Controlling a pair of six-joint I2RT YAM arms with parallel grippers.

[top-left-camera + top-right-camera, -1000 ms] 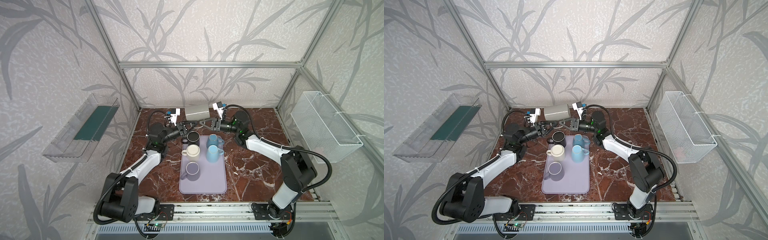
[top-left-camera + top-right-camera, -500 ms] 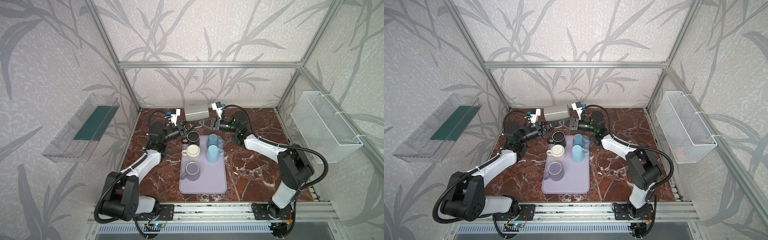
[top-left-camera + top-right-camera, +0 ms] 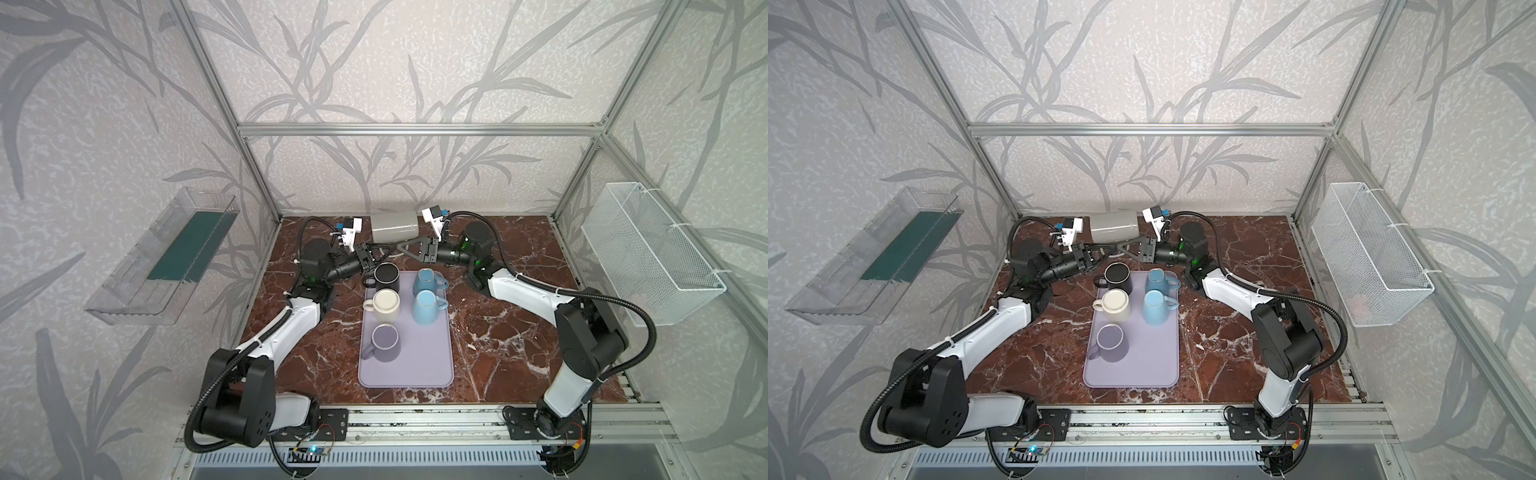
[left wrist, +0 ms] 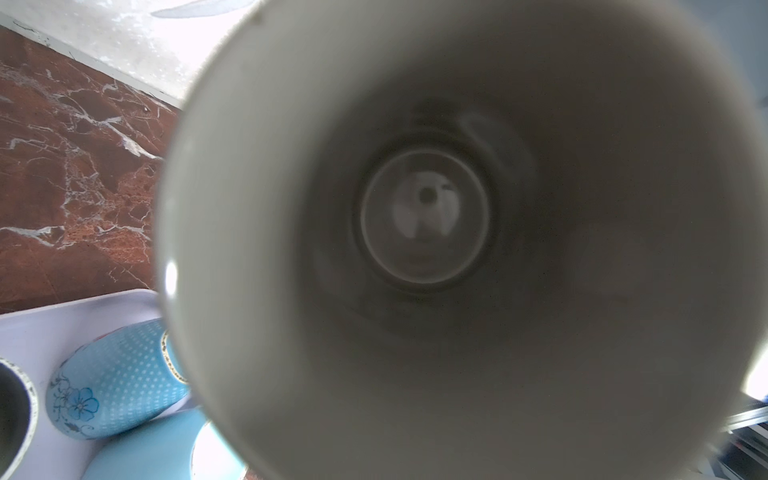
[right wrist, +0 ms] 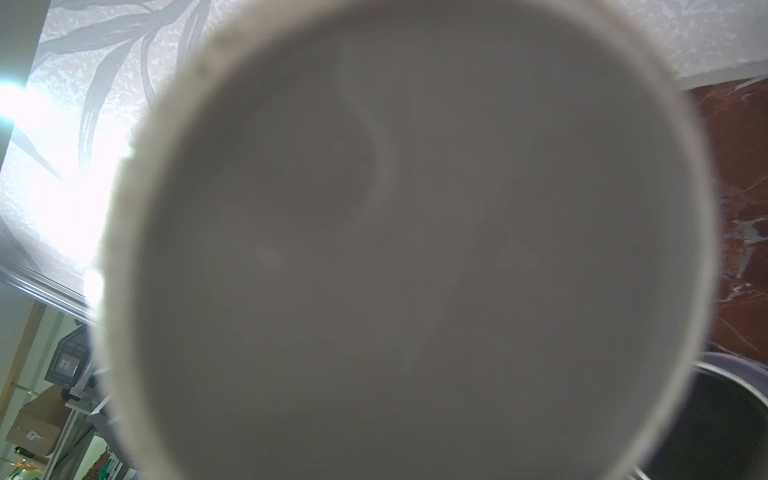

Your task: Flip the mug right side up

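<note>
Gray mug (image 3: 395, 226) (image 3: 1115, 226): you have it off the table, lying on its side in the air at the upper middle of both top views, just beyond the far end of the tray (image 3: 428, 365) (image 3: 1154, 365).
Mug orientation: its mouth faces your left arm and its base faces your right arm. Your left wrist view looks straight into the mug's open mouth (image 4: 424, 216). Your right wrist view is almost filled by the mug's blurred base (image 5: 395, 249).
Left gripper (image 3: 384, 249) (image 3: 1102, 250): your jaws are closed tight, with the tips reaching in under the mug's mouth end. The pinch point itself is hidden by the mug's body.
Right gripper (image 3: 403, 245) (image 3: 1124, 245): its dark fingers reach in below the mug's body to the handle. You cannot tell from these views how wide the jaws stand.
Tray contents: a black mug (image 3: 387, 277), a cream mug (image 3: 386, 303) and a lilac mug (image 3: 385, 340) stand in a column on the left of the tray. Two blue mugs (image 3: 428, 293) stand on its right.
Table (image 3: 498, 332): red-brown marble, with the tray in the middle.
Walls: a clear bin (image 3: 166, 257) hangs at the left of the frame and a wire basket (image 3: 648, 257) at the right.
</note>
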